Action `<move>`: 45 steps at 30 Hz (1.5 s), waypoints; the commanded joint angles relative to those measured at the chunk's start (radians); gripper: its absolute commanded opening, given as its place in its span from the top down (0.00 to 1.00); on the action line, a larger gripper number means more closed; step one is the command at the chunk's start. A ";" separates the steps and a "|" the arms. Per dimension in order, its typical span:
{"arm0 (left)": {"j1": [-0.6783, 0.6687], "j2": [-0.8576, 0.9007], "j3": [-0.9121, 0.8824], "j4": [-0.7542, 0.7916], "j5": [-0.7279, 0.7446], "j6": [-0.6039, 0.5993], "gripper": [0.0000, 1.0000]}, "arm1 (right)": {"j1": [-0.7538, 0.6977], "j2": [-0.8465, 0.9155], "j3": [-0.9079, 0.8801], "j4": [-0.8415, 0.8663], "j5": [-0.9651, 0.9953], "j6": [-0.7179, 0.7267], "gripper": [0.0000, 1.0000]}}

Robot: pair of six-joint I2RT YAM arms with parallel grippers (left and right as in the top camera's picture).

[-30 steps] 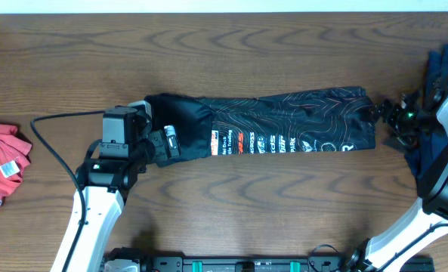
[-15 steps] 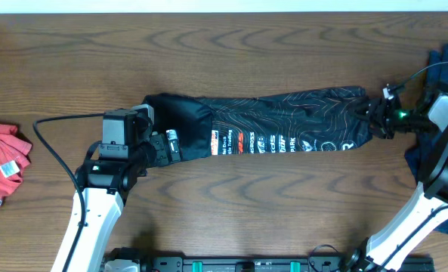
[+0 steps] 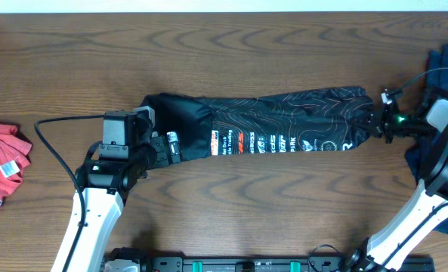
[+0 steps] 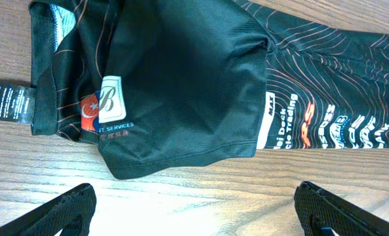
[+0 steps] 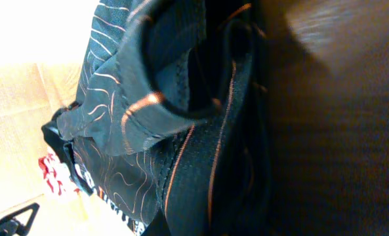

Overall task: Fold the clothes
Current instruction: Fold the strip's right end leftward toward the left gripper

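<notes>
The clothes in play are a black jersey (image 3: 276,121) with thin orange contour lines and white-and-red logos, lying as a long strip across the table's middle. My right gripper (image 3: 375,121) is shut on its right end. In the right wrist view the jersey's bunched hem (image 5: 181,131) fills the middle of the frame and hides the fingertips. My left gripper (image 3: 165,146) is open at the strip's left end. In the left wrist view its fingers (image 4: 69,210) straddle bare wood just short of the jersey's (image 4: 181,85) folded edge, touching nothing.
A red shirt (image 3: 1,166) lies crumpled at the table's left edge. A dark blue garment (image 3: 444,72) sits at the far right, behind my right arm. A black cable (image 3: 54,140) loops left of my left arm.
My right gripper moved left onto the jersey's right end and shut on the fabric. The left arm and the rest of the jersey stayed put.
</notes>
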 commanded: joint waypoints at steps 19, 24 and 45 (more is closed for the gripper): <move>0.000 -0.006 0.010 -0.001 0.008 0.011 0.02 | -0.163 0.048 0.204 -0.175 0.128 -0.079 0.99; 0.000 0.006 0.010 -0.001 0.008 0.011 0.02 | -0.084 0.034 0.251 -0.248 0.126 -0.150 0.99; -0.001 0.025 0.010 -0.019 0.008 0.011 0.02 | 0.184 -0.158 0.402 -0.468 0.348 -0.178 0.99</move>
